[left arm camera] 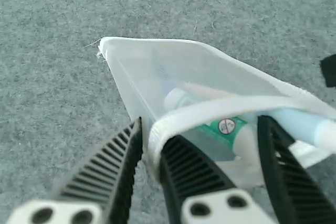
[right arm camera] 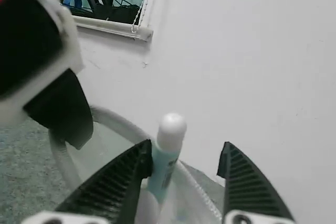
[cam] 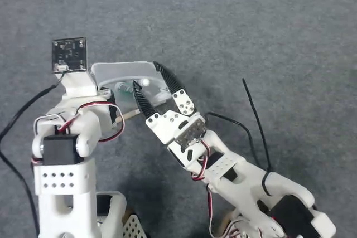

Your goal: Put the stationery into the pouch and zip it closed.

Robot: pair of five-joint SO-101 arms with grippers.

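A clear pouch [cam: 120, 73] with a white zip rim is held up over the grey mat, its mouth facing up. My left gripper [left arm camera: 152, 141] is shut on the pouch [left arm camera: 157, 72] at the rim. Inside sits a white tube with a green label [left arm camera: 223, 127]. A light blue stick with a white cap [right arm camera: 167, 148] pokes out of the mouth. My right gripper [right arm camera: 188, 148] is open around that stick, which leans on one finger. From above, the right gripper [cam: 145, 74] straddles the pouch mouth and the stick's white cap [cam: 145, 82].
Grey carpet-like mat [cam: 268, 37] covers the table, with free room on the far and right sides. Thin black cables [cam: 254, 118] trail beside the right arm. The left arm's base [cam: 61, 182] stands at the near left.
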